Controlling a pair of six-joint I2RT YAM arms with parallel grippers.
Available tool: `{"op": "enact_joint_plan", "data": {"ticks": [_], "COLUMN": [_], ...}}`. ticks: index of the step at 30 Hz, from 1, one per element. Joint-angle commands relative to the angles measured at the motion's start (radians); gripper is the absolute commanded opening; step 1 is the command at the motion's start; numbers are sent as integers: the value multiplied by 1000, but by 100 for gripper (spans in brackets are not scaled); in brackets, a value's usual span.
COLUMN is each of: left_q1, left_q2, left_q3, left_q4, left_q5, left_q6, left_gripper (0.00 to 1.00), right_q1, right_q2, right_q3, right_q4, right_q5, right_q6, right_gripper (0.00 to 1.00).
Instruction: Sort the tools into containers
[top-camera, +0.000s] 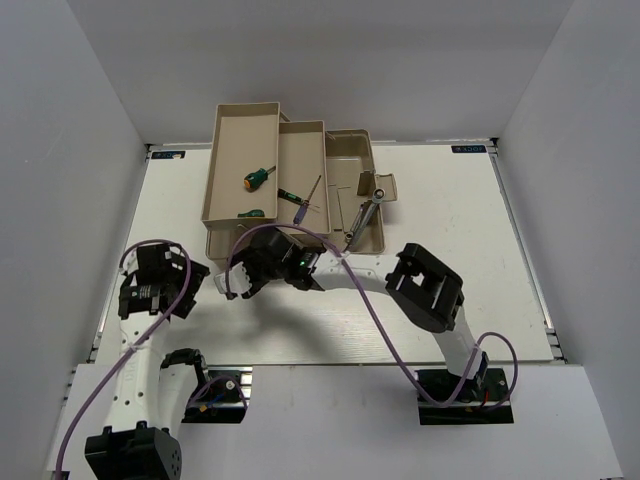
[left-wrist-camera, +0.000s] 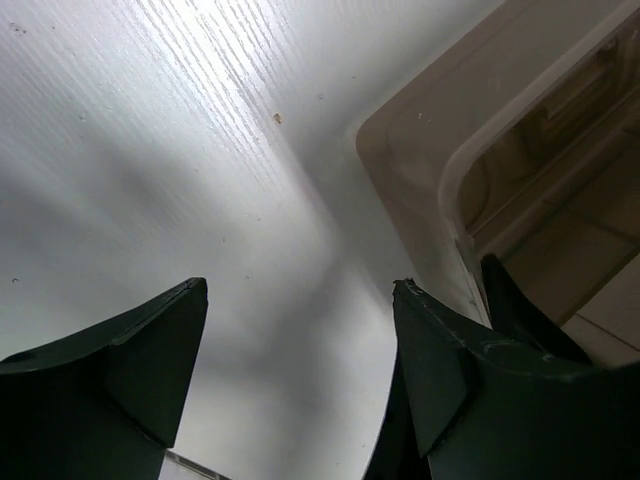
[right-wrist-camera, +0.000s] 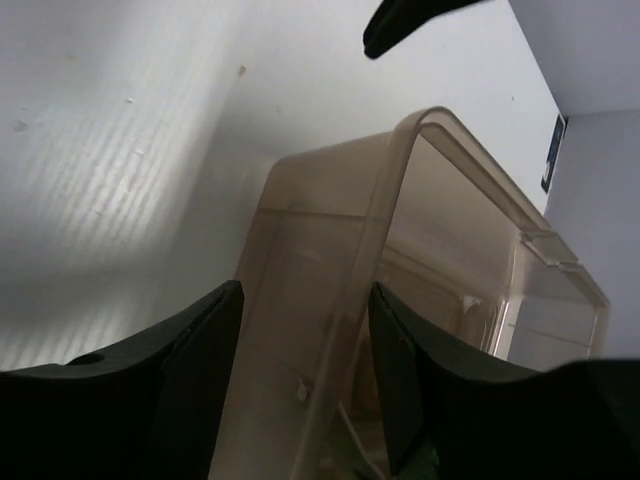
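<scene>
In the open toolbox at the table's far middle: green-handled screwdrivers in left and middle trays, blue-handled screwdriver beside, silver wrench in the right base. At the right gripper, fingers spread astride the brown base rim; at the left gripper, fingers spread, empty, over bare table.

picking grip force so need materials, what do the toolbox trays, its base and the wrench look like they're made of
Toolbox trays: beige plastic by the look, matte, with thin moulded walls and rounded corners.
Base: brownish plastic, smooth.
Wrench: probably bare metal, silvery and slightly shiny, though it is small in the overhead view.
</scene>
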Motion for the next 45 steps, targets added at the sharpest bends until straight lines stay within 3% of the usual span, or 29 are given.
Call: {"op": "enact_joint_plan", "data": {"ticks": [1,3,4,7,16,20,25,32,38,45], "left_q1": [5,5,5,14,14,14,24,33,33,11], "left_q2": [-17,-17,-26,-37,-37,9,95,372,688,850], "left_q3": [-6,-29,-38,-82,-260,-287,-358,-354,-187,9], "left_q4": [20,20,20,31,156,248,470,846,1098,1307], "left_q5": [15,15,15,37,144,187,281,388,596,837], "left_q6": [-25,-36,-36,-57,-121,-122,-122,-155,-142,-111], "left_gripper": [85,85,85,85,82,79,76,70,69,69], "right_q1": [-4,-4,-5,-11,-77,-110,-149,-197,-203,-196], "right_q2": [46,60,63,37,-41,-99,-212,-358,-414,-385], "right_q3": [68,80,85,122,440,475,366,159,67,31], "right_q4": [-8,-28,-37,-94,-253,-296,-289,-171,-154,-157], "right_q5": [97,108,107,90,62,22,-65,-212,-346,-354], "right_q6": [-31,-28,-21,33,335,436,550,691,720,703], "right_gripper": [58,51,33,0,0,0,0,0,0,0]}}
